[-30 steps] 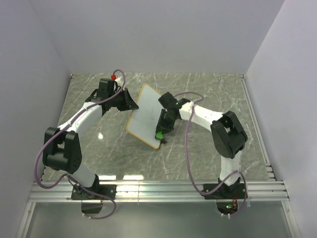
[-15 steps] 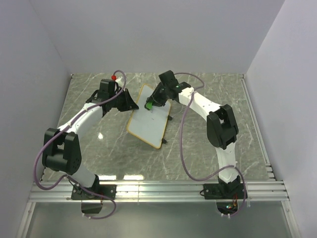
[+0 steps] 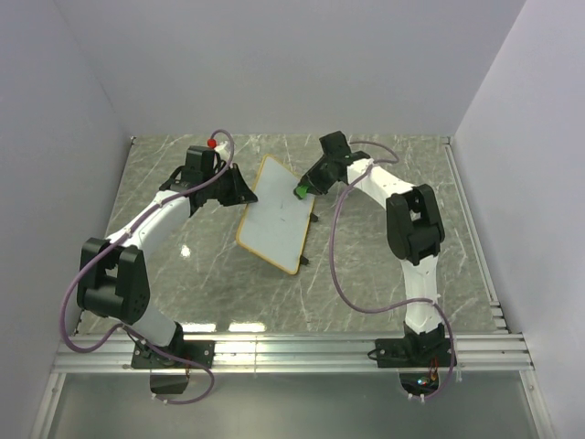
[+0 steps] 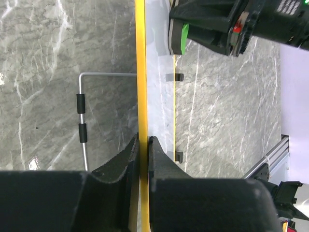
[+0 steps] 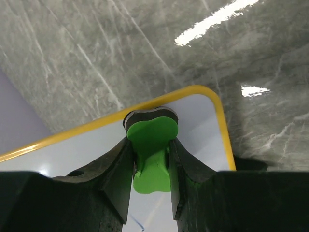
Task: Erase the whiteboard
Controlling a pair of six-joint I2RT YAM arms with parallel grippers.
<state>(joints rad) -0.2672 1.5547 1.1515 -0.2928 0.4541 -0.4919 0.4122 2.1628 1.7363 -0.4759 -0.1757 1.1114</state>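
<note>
The whiteboard is a small white board with a yellow frame, standing tilted in the middle of the table. My left gripper is shut on its left edge; in the left wrist view the yellow frame runs up between my fingers. My right gripper is shut on a green eraser and presses it on the board's far right corner. In the right wrist view the eraser sits between my fingers against the white surface. A short dark pen mark shows on the board below the eraser.
The table is grey marble with white walls behind and at both sides. A metal wire stand with black sleeves sticks out behind the board. Small black feet sit on the board's right edge. An aluminium rail runs along the near edge.
My right gripper has carried the green eraser from the board's near right edge up across the surface to its far right corner. The left gripper has held still on the board.
</note>
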